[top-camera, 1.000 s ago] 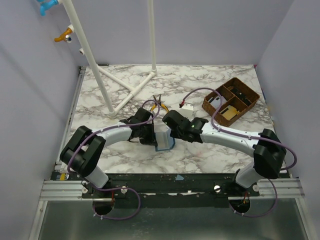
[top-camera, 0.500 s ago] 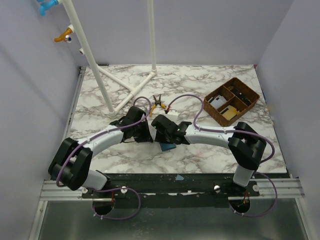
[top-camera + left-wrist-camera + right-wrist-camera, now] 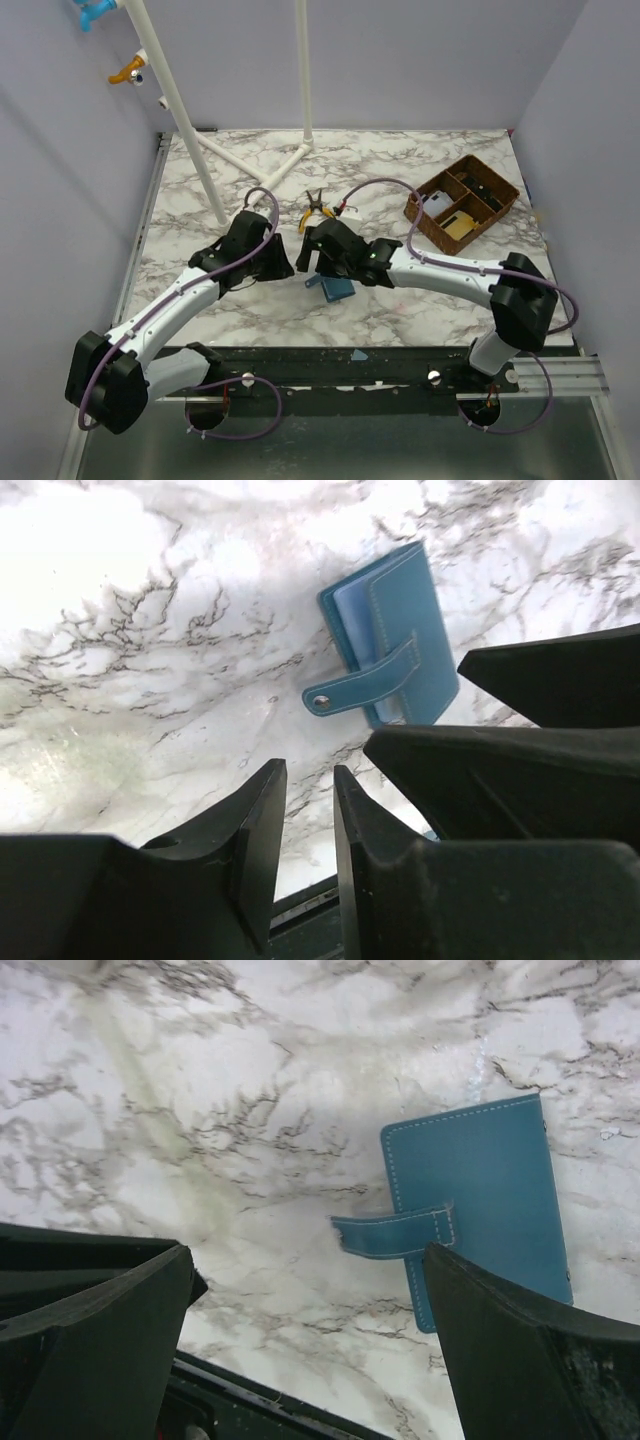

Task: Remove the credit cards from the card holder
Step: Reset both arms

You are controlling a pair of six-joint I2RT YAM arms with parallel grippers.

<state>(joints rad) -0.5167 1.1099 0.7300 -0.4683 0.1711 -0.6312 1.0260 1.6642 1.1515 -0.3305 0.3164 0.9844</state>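
Note:
The blue card holder (image 3: 336, 291) lies flat on the marble table, held by neither gripper. In the left wrist view the card holder (image 3: 392, 640) shows its paler blue inside along one edge, and its strap with a metal snap (image 3: 321, 702) sticks out loose. In the right wrist view the card holder (image 3: 482, 1195) lies with its strap (image 3: 393, 1235) pointing left. No credit cards show outside it. My left gripper (image 3: 308, 805) is open by a narrow gap with nothing in it. My right gripper (image 3: 305, 1295) is open wide and empty, just above the holder. The two grippers (image 3: 284, 264) (image 3: 314, 258) sit close together.
A brown compartment tray (image 3: 497, 210) with small items stands at the back right. A white pipe frame (image 3: 250, 182) rises at the back left. Orange-handled pliers (image 3: 316, 206) lie just behind the grippers. The table's front edge (image 3: 350, 345) runs close below the holder.
Both grippers were shut on the card holder, lifted between them. Both have opened, the holder now lies on the table, and the left arm has swung back to the left.

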